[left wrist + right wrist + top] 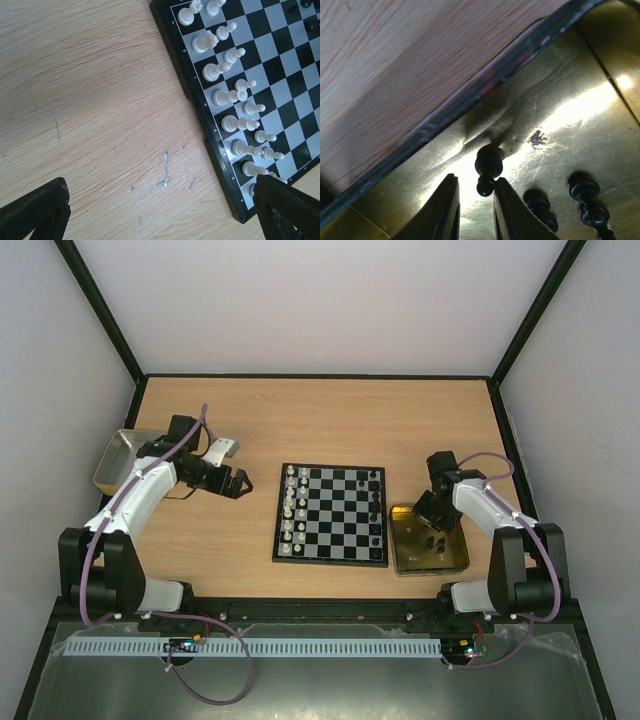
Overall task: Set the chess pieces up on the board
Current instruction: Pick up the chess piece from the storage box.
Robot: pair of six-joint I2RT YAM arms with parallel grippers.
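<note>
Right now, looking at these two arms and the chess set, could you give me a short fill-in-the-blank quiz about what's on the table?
1. In the overhead view, the white chess pieces stand along the ___ side of the board.
2. The right tool reaches down into the ___ tin beside the board.
3. The loose pieces lying in that tin are all ___.
4. The left tool hovers over the wooden table, its jaws ___.

Missing words: left; gold; black; open.
</note>
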